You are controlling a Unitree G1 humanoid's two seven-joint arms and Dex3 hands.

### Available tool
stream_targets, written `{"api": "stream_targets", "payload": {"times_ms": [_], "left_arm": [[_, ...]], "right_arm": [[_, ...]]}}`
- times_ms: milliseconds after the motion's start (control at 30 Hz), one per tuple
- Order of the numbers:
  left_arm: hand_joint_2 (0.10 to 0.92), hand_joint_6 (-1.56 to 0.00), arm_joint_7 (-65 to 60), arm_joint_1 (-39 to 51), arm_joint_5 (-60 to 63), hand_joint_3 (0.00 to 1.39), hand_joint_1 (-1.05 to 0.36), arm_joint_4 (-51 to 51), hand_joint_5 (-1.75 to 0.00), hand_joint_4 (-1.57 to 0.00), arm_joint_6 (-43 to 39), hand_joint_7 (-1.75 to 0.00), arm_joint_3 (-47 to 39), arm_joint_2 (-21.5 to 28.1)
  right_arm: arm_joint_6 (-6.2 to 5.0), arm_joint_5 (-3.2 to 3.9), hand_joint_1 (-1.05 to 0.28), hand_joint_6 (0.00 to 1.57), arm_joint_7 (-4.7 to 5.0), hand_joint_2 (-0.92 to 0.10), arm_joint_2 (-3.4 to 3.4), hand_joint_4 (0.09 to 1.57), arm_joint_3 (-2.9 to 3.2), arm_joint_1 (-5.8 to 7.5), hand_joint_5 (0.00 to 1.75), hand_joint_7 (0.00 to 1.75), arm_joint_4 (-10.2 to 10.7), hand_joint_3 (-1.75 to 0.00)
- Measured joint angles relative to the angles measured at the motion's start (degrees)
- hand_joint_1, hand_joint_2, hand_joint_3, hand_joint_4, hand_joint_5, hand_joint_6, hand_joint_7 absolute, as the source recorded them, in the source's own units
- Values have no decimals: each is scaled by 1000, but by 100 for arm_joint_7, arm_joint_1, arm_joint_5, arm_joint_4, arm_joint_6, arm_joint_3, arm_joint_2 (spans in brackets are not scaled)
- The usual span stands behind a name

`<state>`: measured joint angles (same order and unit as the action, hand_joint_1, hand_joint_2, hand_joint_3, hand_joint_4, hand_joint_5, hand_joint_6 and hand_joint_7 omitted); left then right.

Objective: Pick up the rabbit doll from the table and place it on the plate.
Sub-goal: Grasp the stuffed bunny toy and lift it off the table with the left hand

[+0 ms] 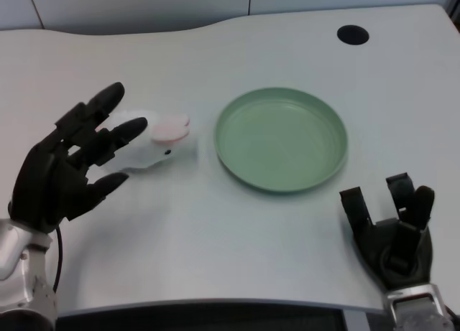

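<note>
A white table (230, 223) with a black cable hole (353, 35) at two o'clock is seen from above, and the green plate (281, 138) is set near its middle. The white rabbit doll (157, 141) is found just beside the plate at its nine o'clock, partly covered by the left hand (68, 166), whose fingers are spread and nothing is yet grasped. If the fingers are closed too shallowly, the soft doll could be nudged away or squeezed out of the grip.
</note>
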<state>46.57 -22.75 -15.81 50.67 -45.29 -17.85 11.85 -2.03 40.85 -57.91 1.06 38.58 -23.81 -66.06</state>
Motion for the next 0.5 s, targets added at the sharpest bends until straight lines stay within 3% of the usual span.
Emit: {"api": "stream_targets", "payload": {"times_ms": [267,500], "left_arm": [[830,-443,-2058,-802,2322,5,-726,755,-24,-554,-1753,-16,704,939],[805,-451,-5261,-1472,5066,4,-799,948,0,-484,-1451,-5,1835,1586]], "right_arm": [[78,-17,-532,648,51,-921,51,769,-35,-21,1746,1687,-20,-97],[81,-54,-537,675,85,-921,140,774,-79,-22,1746,1645,-18,-135]]}}
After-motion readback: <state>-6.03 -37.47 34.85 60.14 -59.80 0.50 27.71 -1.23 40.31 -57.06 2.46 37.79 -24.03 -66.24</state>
